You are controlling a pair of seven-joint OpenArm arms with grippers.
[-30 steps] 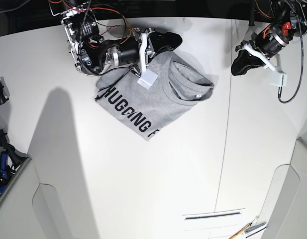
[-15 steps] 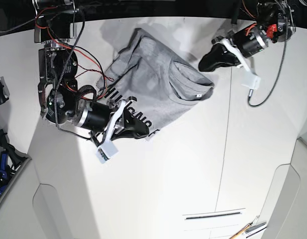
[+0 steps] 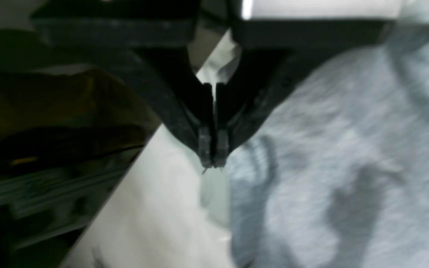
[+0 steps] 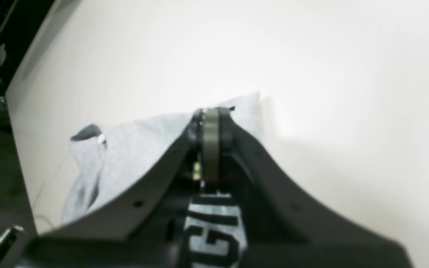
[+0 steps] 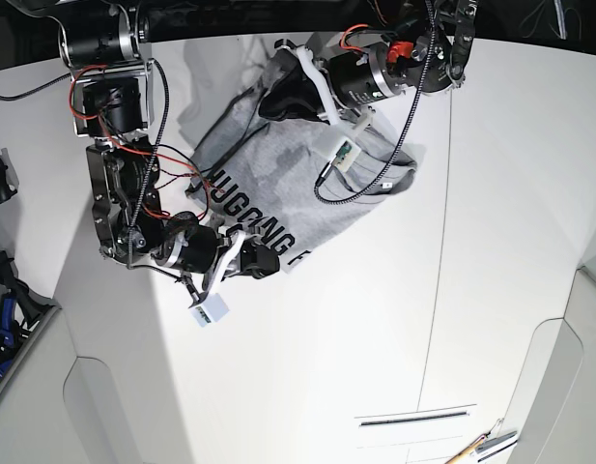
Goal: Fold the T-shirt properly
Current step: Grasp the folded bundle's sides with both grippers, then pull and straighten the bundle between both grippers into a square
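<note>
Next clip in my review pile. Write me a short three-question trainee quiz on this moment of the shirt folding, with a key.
1. True or false: the right gripper is clamped on the T-shirt.
2. The left gripper hangs over: A) the shirt's far edge, B) the lettering, C) the table near the front.
3. Fill in: the lettered edge lies nearest the ____ gripper.

Key:
1. False; the grey cloth lies below its closed tips.
2. A.
3. Right.
</note>
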